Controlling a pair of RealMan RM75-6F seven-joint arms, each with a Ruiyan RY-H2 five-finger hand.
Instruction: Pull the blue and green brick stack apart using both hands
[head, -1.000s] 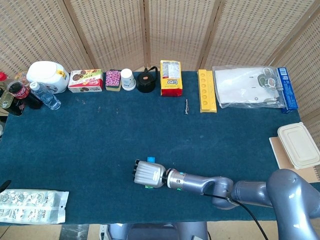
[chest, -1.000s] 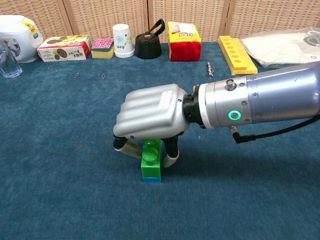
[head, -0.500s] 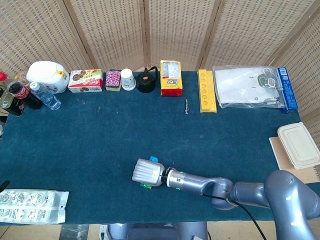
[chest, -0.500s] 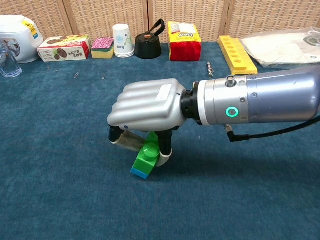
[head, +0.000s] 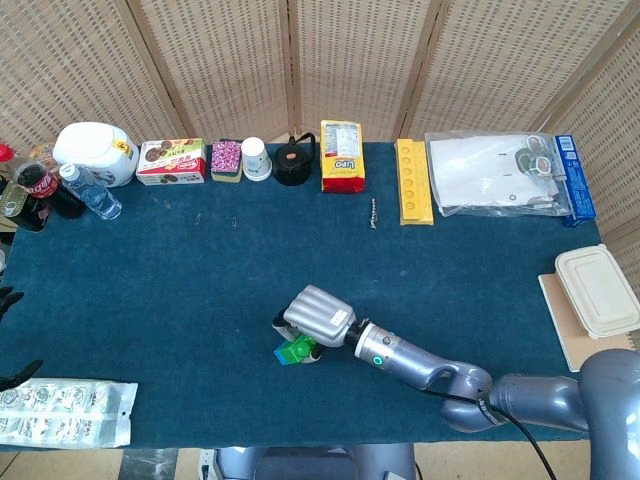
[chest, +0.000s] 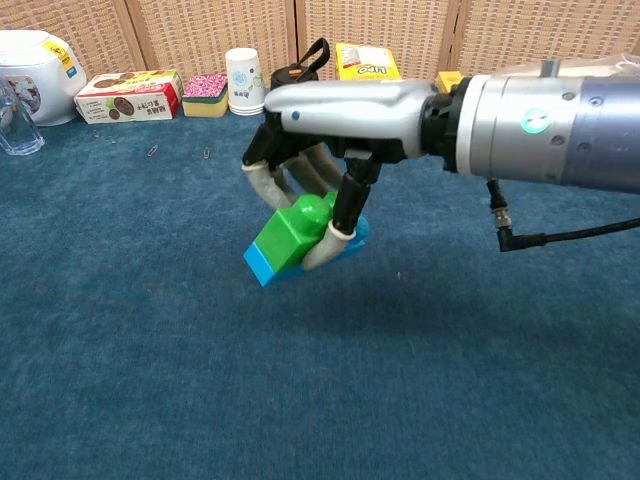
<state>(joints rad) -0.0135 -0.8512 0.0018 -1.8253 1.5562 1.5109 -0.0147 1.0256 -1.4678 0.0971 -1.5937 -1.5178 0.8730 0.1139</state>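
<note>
The brick stack (chest: 292, 236), a green brick with blue at its lower end, hangs tilted above the blue cloth, pinched between the thumb and fingers of my right hand (chest: 345, 108). In the head view the same stack (head: 293, 351) shows just under the right hand (head: 318, 315), near the table's front middle. Of my left hand (head: 8, 335) only dark fingertips (head: 7, 297) show at the far left edge, spread apart, holding nothing and far from the stack.
A plastic blister pack (head: 62, 412) lies at the front left. Bottles (head: 40, 190), a snack box (head: 171, 161), a cup (head: 256, 159), a black pot (head: 293, 162), a yellow packet (head: 341, 156) and a yellow tray (head: 414, 181) line the back. A lidded container (head: 598, 290) sits right.
My right hand tipped the stack over on the cloth, then lifted it clear and turned it sideways. Left-hand fingertips have come further in at the left edge.
</note>
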